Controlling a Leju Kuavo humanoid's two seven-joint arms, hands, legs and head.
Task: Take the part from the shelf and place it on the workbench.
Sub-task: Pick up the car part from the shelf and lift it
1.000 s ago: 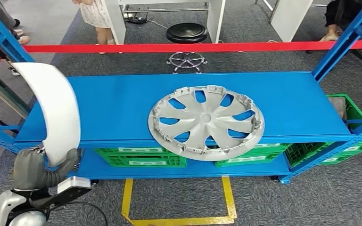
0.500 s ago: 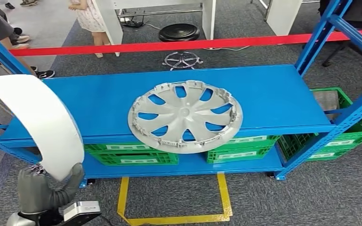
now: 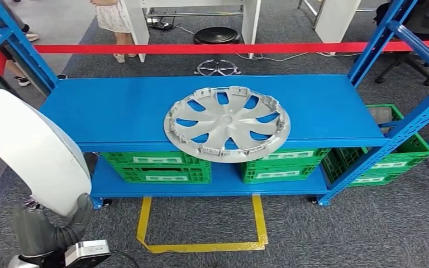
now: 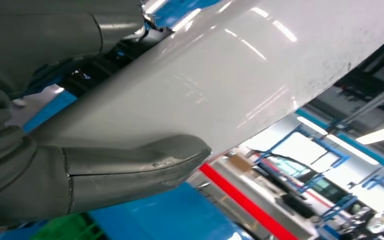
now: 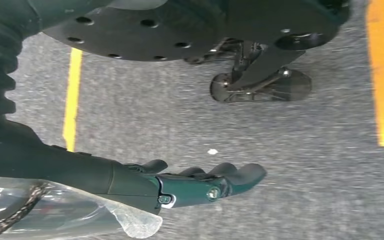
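One white curved panel [image 3: 31, 151], the part, is rising up and away from the left hand [image 3: 47, 229], which is clamping its lower edge between the thumb [image 4: 130, 167] and the fingers behind. Glossy, smooth skin: likely slippery. It looks thin, stiff and light, but long above the hand, so likely to lever in the grasp. The right hand [image 5: 200, 182] is hanging over the floor, fingers loosely apart, holding nothing. A silver wheel cover [image 3: 227, 123] is lying on the blue shelf [image 3: 117, 111], well ahead.
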